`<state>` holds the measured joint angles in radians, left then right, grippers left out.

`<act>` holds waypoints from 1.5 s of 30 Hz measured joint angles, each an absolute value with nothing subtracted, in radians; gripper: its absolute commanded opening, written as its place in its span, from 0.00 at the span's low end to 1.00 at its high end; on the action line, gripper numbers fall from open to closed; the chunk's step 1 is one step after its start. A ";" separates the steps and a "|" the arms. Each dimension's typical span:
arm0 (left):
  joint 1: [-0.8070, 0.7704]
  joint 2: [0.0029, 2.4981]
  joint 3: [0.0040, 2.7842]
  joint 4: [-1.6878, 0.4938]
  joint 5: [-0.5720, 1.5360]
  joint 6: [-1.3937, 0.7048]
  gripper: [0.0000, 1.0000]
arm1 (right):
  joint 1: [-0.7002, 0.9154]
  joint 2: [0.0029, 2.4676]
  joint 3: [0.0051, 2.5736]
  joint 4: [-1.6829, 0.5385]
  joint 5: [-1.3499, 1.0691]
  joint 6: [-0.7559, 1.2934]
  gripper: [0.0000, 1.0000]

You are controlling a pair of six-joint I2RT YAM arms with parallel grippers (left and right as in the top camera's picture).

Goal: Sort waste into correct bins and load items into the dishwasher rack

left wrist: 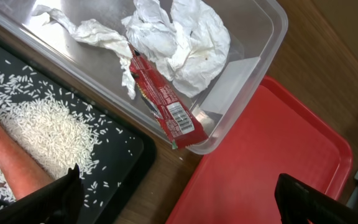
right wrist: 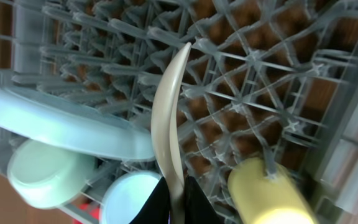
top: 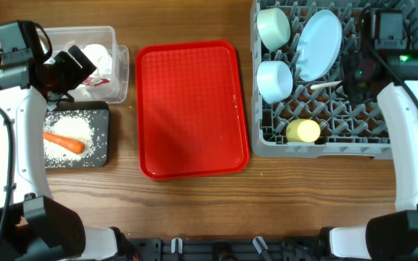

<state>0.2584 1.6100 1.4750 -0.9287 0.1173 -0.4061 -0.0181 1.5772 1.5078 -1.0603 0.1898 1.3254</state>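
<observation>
My right gripper (right wrist: 178, 200) is shut on the white plastic spoon (right wrist: 169, 106) and holds it over the grey-blue dishwasher rack (top: 412, 141); the spoon also shows from above (top: 325, 85). In the rack sit the pale blue plate (top: 319, 43), two bowls (top: 273, 27) (top: 274, 80) and the yellow cup (top: 303, 130). My left gripper (left wrist: 179, 199) is open and empty above the gap between the black tray (top: 101, 148) and the red serving tray. The clear tub (left wrist: 253, 37) holds crumpled white paper (left wrist: 185, 37) and the red wrapper (left wrist: 163, 102). The black tray holds rice (left wrist: 48, 124) and the carrot (top: 64, 142).
The flat red serving tray (top: 191, 109) lies in the middle, between the bins and the rack. Bare wooden table shows along the front edge.
</observation>
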 measured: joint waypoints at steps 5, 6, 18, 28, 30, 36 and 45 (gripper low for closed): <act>0.258 1.610 1.475 -0.928 0.117 -0.406 1.00 | -0.018 1.578 1.290 -0.858 0.191 1.409 0.04; 0.258 1.610 1.475 -0.928 0.117 -0.406 1.00 | -0.018 1.578 1.254 -0.823 0.188 1.422 0.04; 0.258 1.610 1.475 -0.927 0.117 -0.406 1.00 | -0.017 1.580 1.171 -0.612 0.160 1.409 0.22; 0.258 1.610 1.475 -0.928 0.117 -0.406 1.00 | -0.016 1.601 1.171 -0.591 0.027 1.252 0.96; 0.258 1.610 1.475 -0.927 0.117 -0.406 1.00 | -0.016 1.587 1.171 -0.588 -0.012 1.144 0.96; 0.258 1.610 1.475 -0.930 0.117 -0.406 1.00 | -0.016 1.135 1.171 -0.739 -0.120 0.807 0.99; 0.258 1.611 1.475 -0.930 0.117 -0.406 1.00 | -0.014 0.747 1.173 -1.092 -0.133 0.558 1.00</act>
